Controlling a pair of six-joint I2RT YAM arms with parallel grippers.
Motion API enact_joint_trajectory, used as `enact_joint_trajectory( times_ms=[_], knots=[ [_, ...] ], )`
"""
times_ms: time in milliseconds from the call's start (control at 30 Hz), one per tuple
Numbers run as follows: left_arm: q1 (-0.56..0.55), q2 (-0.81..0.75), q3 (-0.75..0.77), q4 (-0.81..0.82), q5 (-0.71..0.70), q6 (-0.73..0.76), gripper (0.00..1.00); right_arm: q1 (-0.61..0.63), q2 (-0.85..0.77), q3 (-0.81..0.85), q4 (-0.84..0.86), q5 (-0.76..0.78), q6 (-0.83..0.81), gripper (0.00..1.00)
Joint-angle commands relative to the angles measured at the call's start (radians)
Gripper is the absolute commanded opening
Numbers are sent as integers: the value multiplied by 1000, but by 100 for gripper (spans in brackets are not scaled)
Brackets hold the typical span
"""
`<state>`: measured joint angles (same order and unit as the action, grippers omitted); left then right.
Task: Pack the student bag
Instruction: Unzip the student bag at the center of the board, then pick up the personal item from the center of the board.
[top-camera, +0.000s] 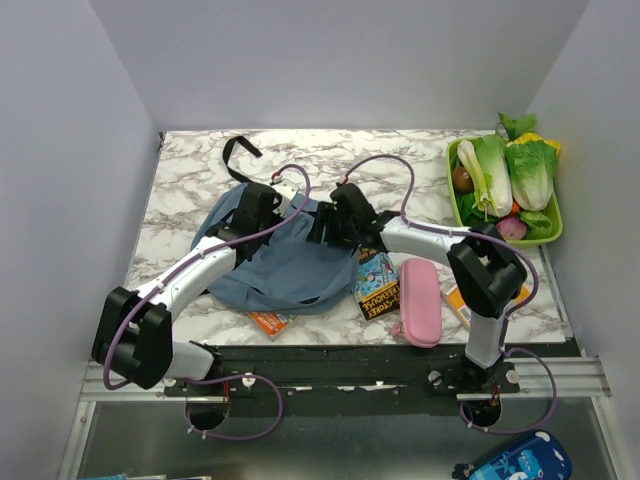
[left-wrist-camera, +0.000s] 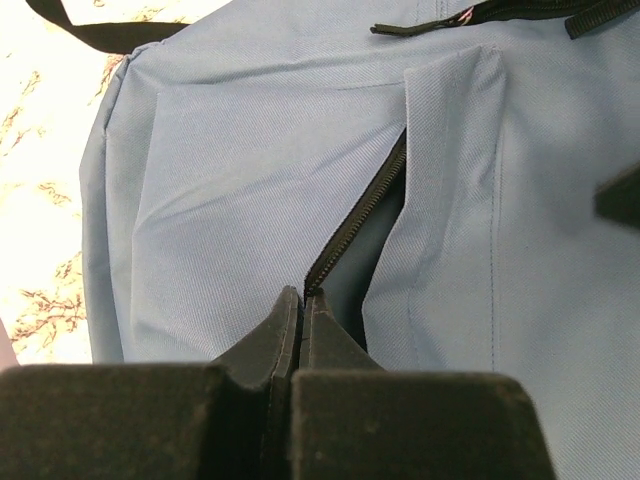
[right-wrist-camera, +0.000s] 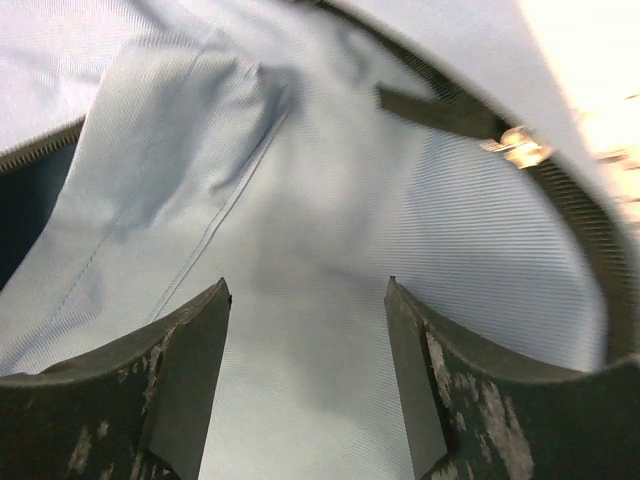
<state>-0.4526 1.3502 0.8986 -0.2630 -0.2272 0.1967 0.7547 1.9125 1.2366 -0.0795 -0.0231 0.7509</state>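
Observation:
The student bag, dusty-blue with black straps, lies flat in the middle of the table. My left gripper is over its upper left part. In the left wrist view the left gripper is shut on the lower end of the black zipper at the edge of the partly open front pocket. My right gripper is over the bag's upper right. In the right wrist view the right gripper is open and empty just above the blue fabric. A metal zipper pull lies ahead to its right.
A colourful book and a pink pencil case lie right of the bag. An orange item pokes out under its near edge. A green tray of vegetables stands at the back right. A bright blue pouch lies below the table edge.

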Motion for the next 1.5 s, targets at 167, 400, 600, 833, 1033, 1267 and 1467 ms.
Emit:
enact_joint_trajectory(
  times_ms=[167,400,600,833,1033,1267,1467],
  knots=[
    [6,-65,7,-16,29,-49,0,-303,-133,-31,-199,135,-28,80],
    [6,-75,5,-16,35,-39,0,-501,-152,-103,-224,152,-51,81],
    [6,-76,26,-31,43,-39,0,-519,-103,-101,-252,111,-70,82],
    [6,-72,23,-30,49,-43,0,-519,-40,-161,-161,-64,-48,81],
    [6,-56,25,-16,66,-46,0,-511,-43,-235,-91,-143,-18,75],
    [5,-31,36,-4,77,-51,0,-459,-49,-233,-114,-64,-13,40],
    [5,-39,25,1,69,-42,0,-437,-67,-233,-121,-38,-1,1]
  ],
)
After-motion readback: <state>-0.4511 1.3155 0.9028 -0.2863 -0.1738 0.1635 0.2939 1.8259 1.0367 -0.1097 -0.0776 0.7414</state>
